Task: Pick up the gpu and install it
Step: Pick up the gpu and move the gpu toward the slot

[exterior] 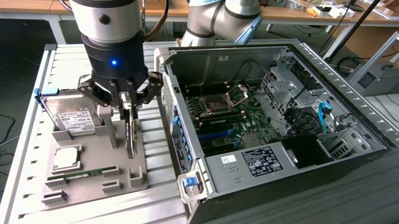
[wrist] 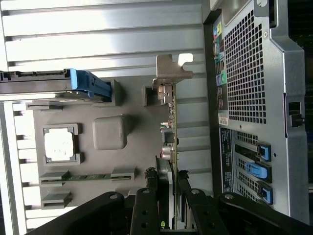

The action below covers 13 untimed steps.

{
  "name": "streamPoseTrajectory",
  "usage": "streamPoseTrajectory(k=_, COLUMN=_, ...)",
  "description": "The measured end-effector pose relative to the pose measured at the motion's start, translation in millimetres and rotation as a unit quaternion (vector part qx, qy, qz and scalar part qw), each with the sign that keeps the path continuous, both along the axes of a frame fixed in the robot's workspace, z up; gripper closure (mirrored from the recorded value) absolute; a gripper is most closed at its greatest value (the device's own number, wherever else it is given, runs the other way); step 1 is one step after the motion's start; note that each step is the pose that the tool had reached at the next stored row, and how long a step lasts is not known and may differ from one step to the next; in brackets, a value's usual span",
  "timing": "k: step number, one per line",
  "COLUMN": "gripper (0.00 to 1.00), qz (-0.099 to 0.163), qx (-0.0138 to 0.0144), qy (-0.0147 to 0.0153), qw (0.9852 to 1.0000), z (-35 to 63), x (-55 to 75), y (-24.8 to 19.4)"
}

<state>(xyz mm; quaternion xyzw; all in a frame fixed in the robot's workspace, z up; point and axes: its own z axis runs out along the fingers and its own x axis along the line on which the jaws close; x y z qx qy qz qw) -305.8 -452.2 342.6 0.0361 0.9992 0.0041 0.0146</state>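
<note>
**Fig. Tool at the parts tray, PC case beside it.**

(a) Counter [exterior: 28, 154]: slatted metal top. It carries the tray and the case.

(b) PC case [exterior: 237, 172]: lies on its side on the exterior view's right, side panel off. I see the motherboard [exterior: 249, 121] inside. Its rear grille faces the tray, w/ blue slot latches along that edge.

(c) Arm [exterior: 109, 28]: silver-and-black wrist, pointing straight down over the tray.

(d) Tray [exterior: 100, 149]: grey moulded fixture on the exterior view's left, just beside the case.

(e) Hard drive [exterior: 74, 119]: silver w/ white label, propped on edge at the tray's far end, near the tool but apart from it.

(f) gpu [exterior: 131, 135]: thin dark card held upright above the tray, on the side nearest the case. Its lower edge is clear of the tray, as far as I can tell. In the wrist view I see it edge-on, w/ the silvery bracket [wrist: 172, 73] at the end far from the tool.

(g) Tool [exterior: 129, 106]: black linkage fingers drawn in narrow, one on each face of the gpu's upper part. They clamp the card. The wrist view shows both fingers [wrist: 146, 196] hard against it.

(h) CPU [exterior: 67, 157]: square chip flat in its pocket, well apart from the tool.

(i) Memory stick [exterior: 90, 173]: narrow green strip lying in its slot, approx. next to the CPU on the near side.
</note>
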Motion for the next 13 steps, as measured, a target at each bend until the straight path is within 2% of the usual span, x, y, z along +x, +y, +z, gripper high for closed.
streamPoseTrajectory(k=13, gripper=0.73, qz=0.000, qx=0.0000, qy=0.0000, qw=1.0000, z=10.1, x=0.0, y=0.0)
